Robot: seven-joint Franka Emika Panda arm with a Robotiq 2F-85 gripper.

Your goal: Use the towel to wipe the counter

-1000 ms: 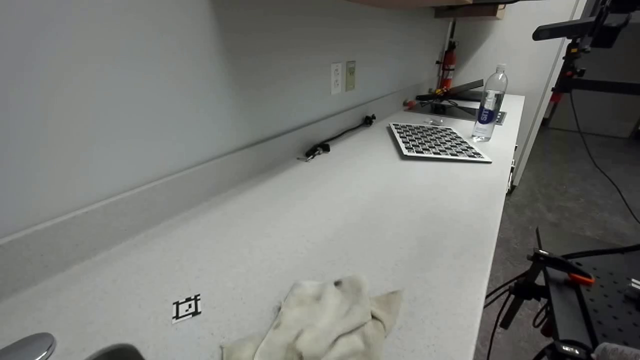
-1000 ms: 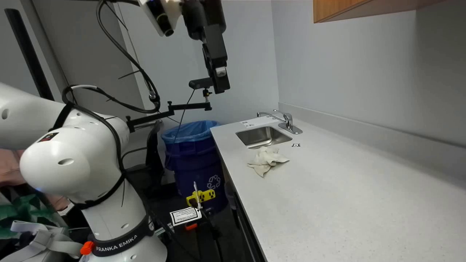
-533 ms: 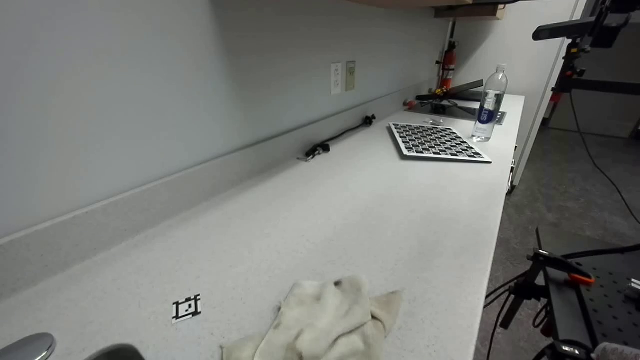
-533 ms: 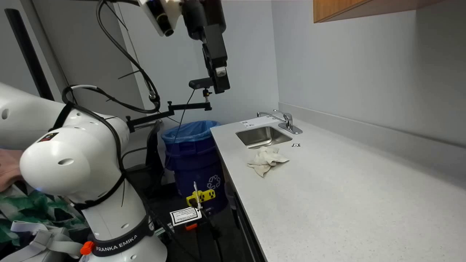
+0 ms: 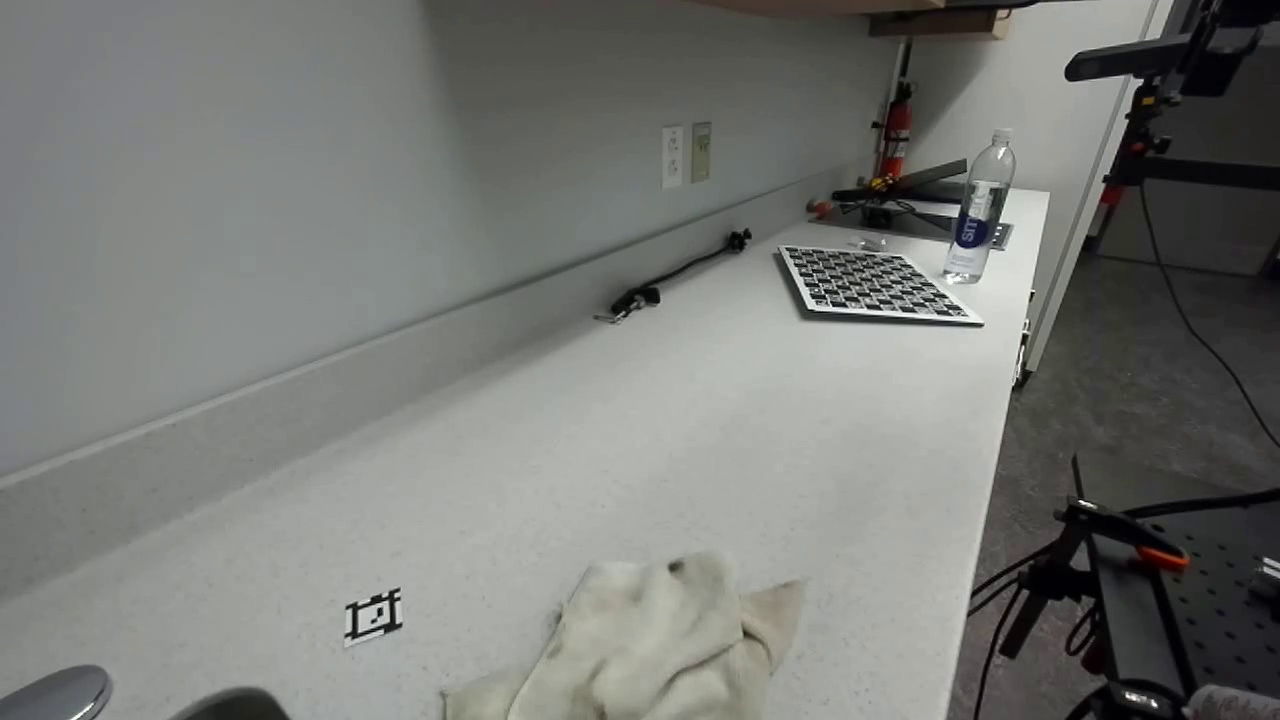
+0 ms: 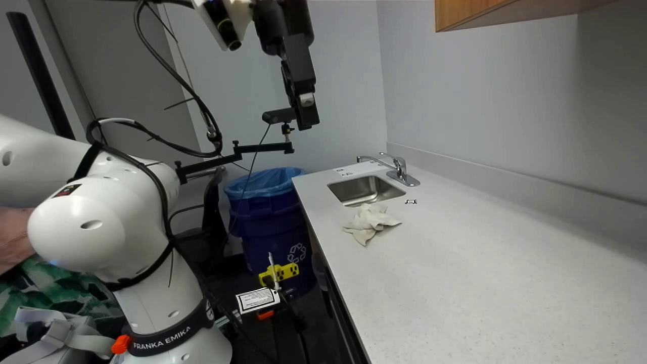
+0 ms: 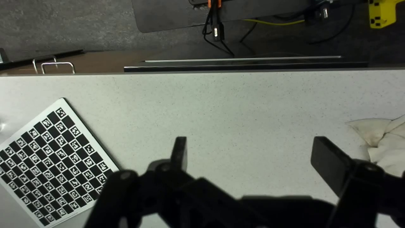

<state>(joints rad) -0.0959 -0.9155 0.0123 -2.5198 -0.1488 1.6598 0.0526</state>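
The towel (image 5: 640,640), a cream-white wrinkled cloth, lies crumpled on the off-white counter (image 5: 620,450); its near part is cut off by that exterior view's bottom edge. In an exterior view the same towel (image 6: 370,223) rests just in front of the sink, on the counter (image 6: 480,283). High above the counter hangs my gripper (image 6: 307,124), seen side-on. In the wrist view my gripper (image 7: 250,139) is wide open over bare counter (image 7: 237,107), nothing between its fingers. Part of the towel (image 7: 390,147) shows beyond the right finger, at the picture's edge.
A checkered board (image 5: 870,285) and a water bottle (image 5: 978,220) stand farther along the counter, with a black cable (image 5: 685,268) by the backsplash. A sink (image 6: 366,189) and faucet (image 6: 399,169) are at the opposite end. A wooden cabinet (image 6: 485,12) overhangs; a blue bin (image 6: 268,217) stands beside the counter.
The arm, gripper and towel have not moved. Behind the arm, at the left edge of an exterior view, skin-coloured and green-patterned shapes, seemingly a person, have shifted.
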